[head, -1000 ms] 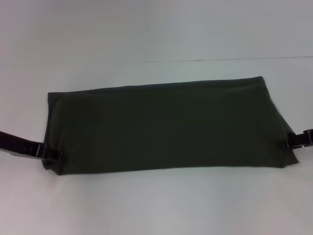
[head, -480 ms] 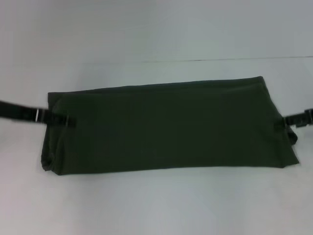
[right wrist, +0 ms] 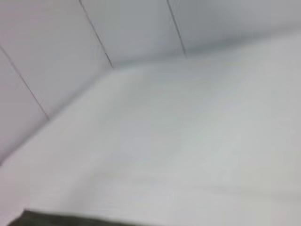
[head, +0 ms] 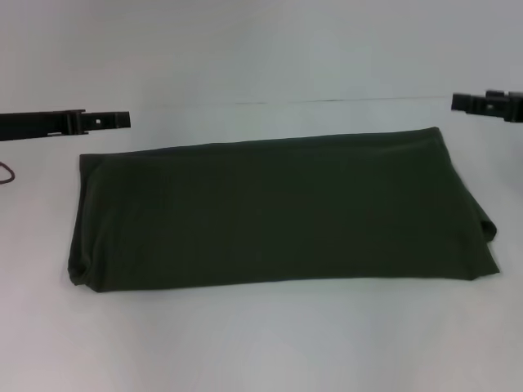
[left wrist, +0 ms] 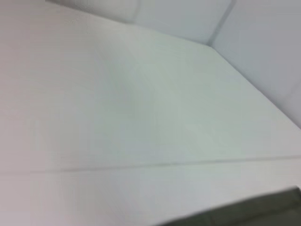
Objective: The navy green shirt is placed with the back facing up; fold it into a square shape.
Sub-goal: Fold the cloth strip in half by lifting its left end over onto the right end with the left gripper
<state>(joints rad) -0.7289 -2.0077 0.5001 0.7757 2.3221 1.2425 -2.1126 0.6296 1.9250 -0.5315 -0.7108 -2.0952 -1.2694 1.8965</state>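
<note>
Jaws on both my arms hang in the air off the far corners of the shirt (head: 278,212), holding nothing. Whether either pair stands apart or together I cannot tell; each shows only as a thin dark bar seen from the side. My left gripper (head: 122,119) reaches in from the left edge, just beyond the shirt's far left corner. My right gripper (head: 458,101) pokes in from the right edge, beyond the far right corner and a little farther from the cloth.

The shirt lies flat on the white worktop (head: 261,343) as a long dark olive band, already doubled over. Its long axis runs from my left to my right, straight across in front of me. The left end is squared off; the right end bulges slightly where the layers curl at the near corner. From each wrist camera I catch only a sliver of the cloth's edge (left wrist: 263,212) against bare worktop, so the fabric sits below and nearward of both grippers.

As I judge it, the band is too long to count as square, so one short end has to be carried over the other. The left gripper is the nearer of the two to its end.

No brand, label or writing shows anywhere.
</note>
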